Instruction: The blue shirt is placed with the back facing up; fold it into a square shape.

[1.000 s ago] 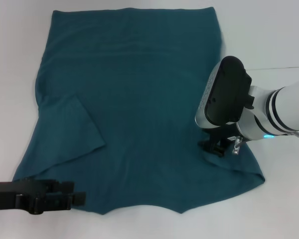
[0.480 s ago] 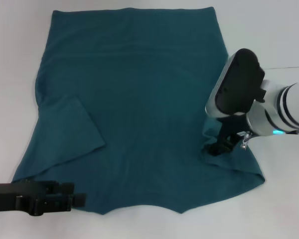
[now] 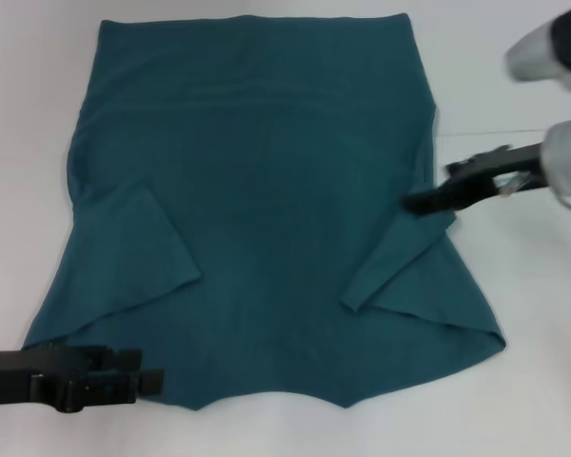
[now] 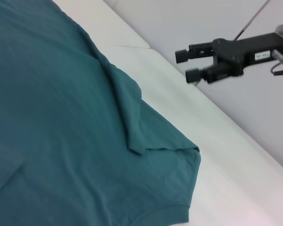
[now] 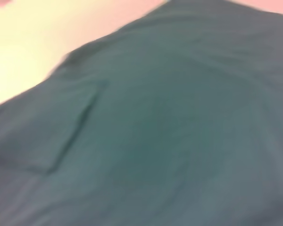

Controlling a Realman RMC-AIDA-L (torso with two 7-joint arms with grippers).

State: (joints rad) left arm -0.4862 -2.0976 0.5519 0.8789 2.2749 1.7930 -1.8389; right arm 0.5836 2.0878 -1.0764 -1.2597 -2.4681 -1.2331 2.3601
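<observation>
The blue shirt lies flat on the white table, plain side up, collar edge nearest me. Its left sleeve and right sleeve are both folded inward onto the body. My right gripper hovers over the shirt's right edge, just above the folded right sleeve. In the left wrist view the right gripper is open and empty above the table, and the shirt shows its sleeve fold. My left gripper hovers over the shirt's near left corner. The right wrist view shows the shirt and some bare table.
Bare white table surrounds the shirt on the right and near side. A seam line crosses the table at the right. Nothing else lies on it.
My right gripper has lifted off the right sleeve and swung up and to the right. The sleeve now lies folded inward on the shirt. The left arm has not moved.
</observation>
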